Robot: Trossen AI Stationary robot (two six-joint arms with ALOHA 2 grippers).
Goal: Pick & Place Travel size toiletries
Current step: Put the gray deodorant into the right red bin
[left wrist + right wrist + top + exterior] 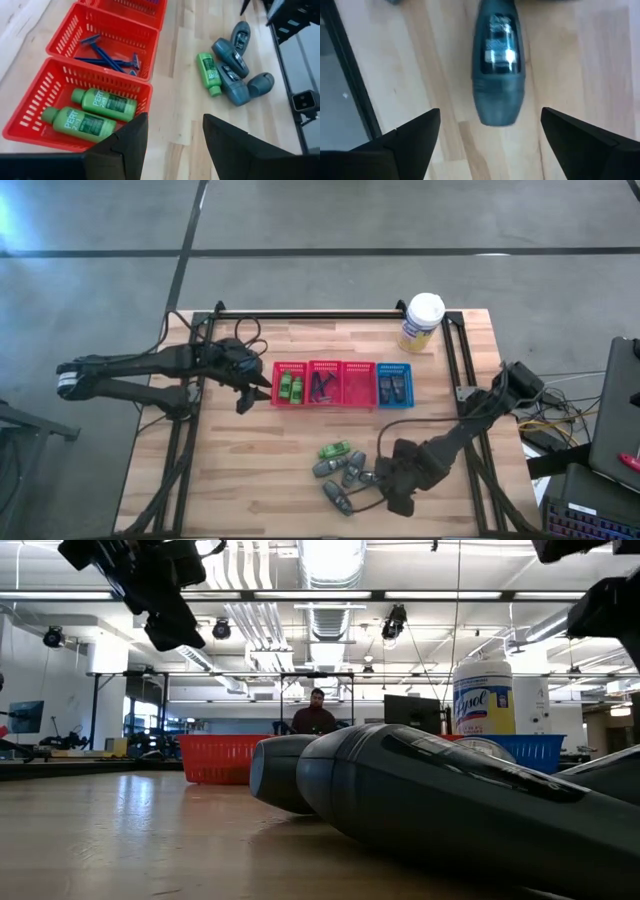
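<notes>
On the table near its near edge lie one loose green bottle (335, 449) and several dark grey tubes (340, 471), all flat on their sides. My right gripper (392, 485) is low beside them and open. In the right wrist view its fingers (491, 112) stand on either side of one grey tube (498, 75) without touching it. My left gripper (250, 388) hangs open above the table by the left red basket (30, 131). That basket holds two green bottles (104, 103). The adjoining basket holds thin blue T-shaped sticks (111, 58).
A row of red baskets (322, 384) and one blue basket (393, 385) crosses the table's middle. A tall yellow canister with a white lid (422, 323) stands near the far right corner. A black frame rail (470, 395) runs along the edges. A person (316, 712) sits beyond the table.
</notes>
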